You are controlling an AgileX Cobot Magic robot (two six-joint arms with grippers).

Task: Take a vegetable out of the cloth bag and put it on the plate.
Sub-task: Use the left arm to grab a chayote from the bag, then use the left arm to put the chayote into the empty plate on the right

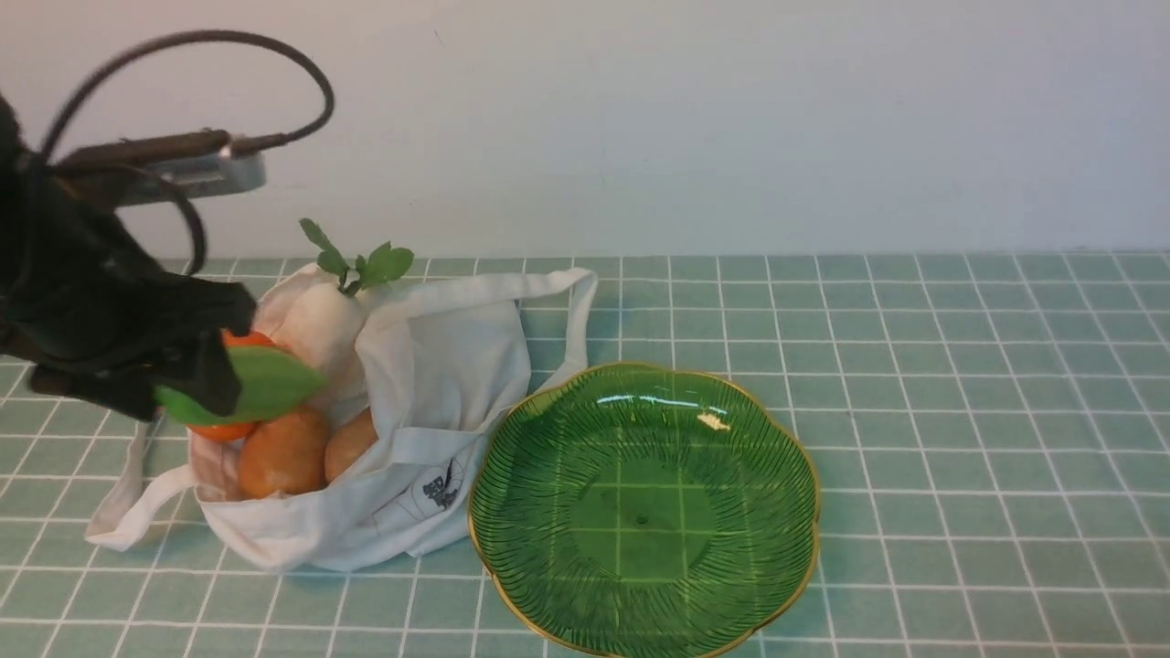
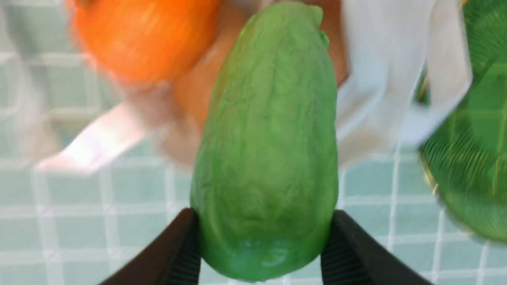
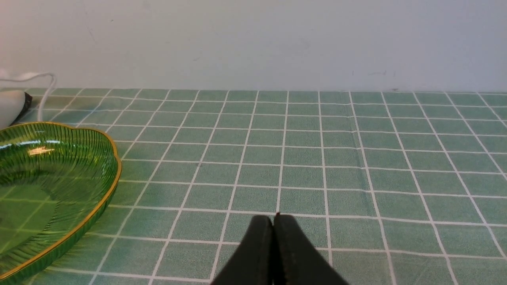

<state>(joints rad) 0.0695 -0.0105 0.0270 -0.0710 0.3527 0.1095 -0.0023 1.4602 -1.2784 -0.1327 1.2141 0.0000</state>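
The light-green oblong vegetable (image 1: pixel 270 384) has one rounded end clamped in the left gripper (image 1: pixel 206 388), at the open mouth of the soft off-white cloth bag (image 1: pixel 439 366) and beside the ribbed green glass plate (image 1: pixel 640 512). Only the left wrist view shows its wrinkled skin. Only the right wrist view shows the right gripper (image 3: pixel 273 223), with its jaws together.

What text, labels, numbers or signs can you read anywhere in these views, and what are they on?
On the side of the cloth bag, a dark printed mark: too small and blurred to read; I cannot tell whether it is lettering or a logo.
On the plate, vegetable, tablecloth and wall: no text visible.
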